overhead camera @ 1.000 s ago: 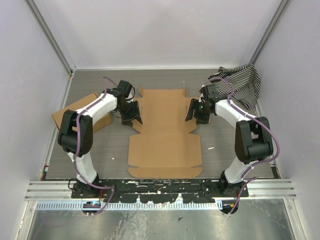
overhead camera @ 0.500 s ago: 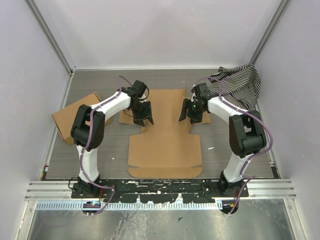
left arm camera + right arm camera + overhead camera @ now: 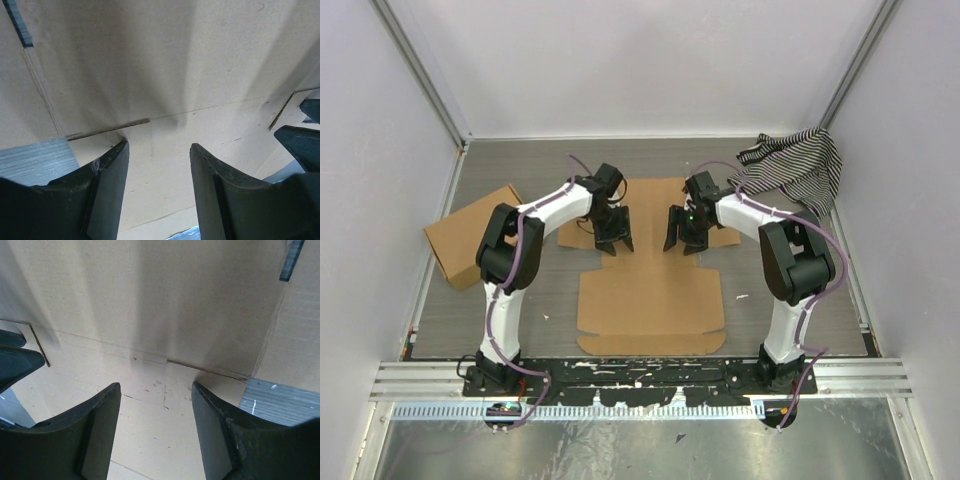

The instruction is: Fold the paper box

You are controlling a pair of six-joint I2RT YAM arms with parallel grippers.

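The paper box [image 3: 650,300] lies unfolded on the table as a brown die-cut sheet with creases and slits. My left gripper [image 3: 613,236] is over the left part of its far panel. My right gripper [image 3: 681,233] mirrors it on the right, the two facing each other. In the left wrist view the left gripper [image 3: 157,150] stands open just above the cardboard [image 3: 150,75], near a slit, with nothing between the fingers [image 3: 107,190]. The right gripper [image 3: 155,390] is open in the same way over the cardboard [image 3: 150,300].
A squarer brown cardboard box [image 3: 470,235] sits at the left by the wall. A black-and-white striped cloth [image 3: 795,165] lies in the far right corner. Grey table [image 3: 770,290] shows on both sides of the sheet, with walls on three sides.
Both grippers have moved inward from the sheet's side edges toward its middle, closing the distance between them. Their fingers stay open, and the near half of the sheet has not shifted.
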